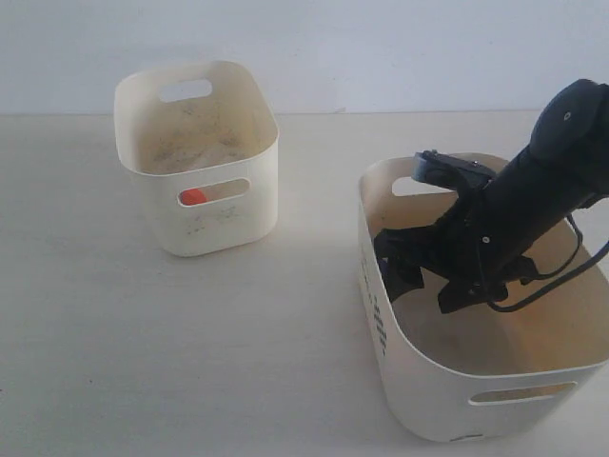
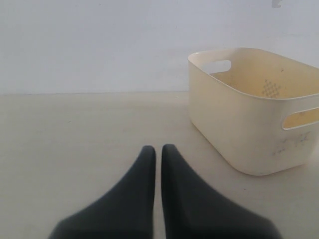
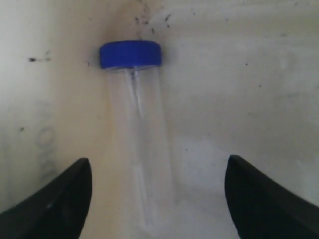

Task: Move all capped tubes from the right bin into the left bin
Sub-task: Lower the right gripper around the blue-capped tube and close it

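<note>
A clear tube with a blue cap (image 3: pixel 139 134) lies on the floor of the right bin (image 1: pixel 419 400), seen in the right wrist view. My right gripper (image 3: pixel 157 172) is open, its two fingers apart on either side of the tube's lower end without touching it. In the exterior view the right arm (image 1: pixel 495 228) reaches down into the right bin and hides the tube. The left bin (image 1: pixel 228 228) stands at the back left; an orange cap (image 1: pixel 193 197) shows through its front slot. My left gripper (image 2: pixel 158 149) is shut and empty, raised over the table beside the left bin (image 2: pixel 239 134).
Black printed marks (image 1: pixel 374 309) run down the right bin's left wall. Dark specks dot the bin floor (image 3: pixel 239 64) around the tube. Bare cream table (image 1: pixel 190 352) lies between the two bins, with a pale wall (image 1: pixel 381 48) behind.
</note>
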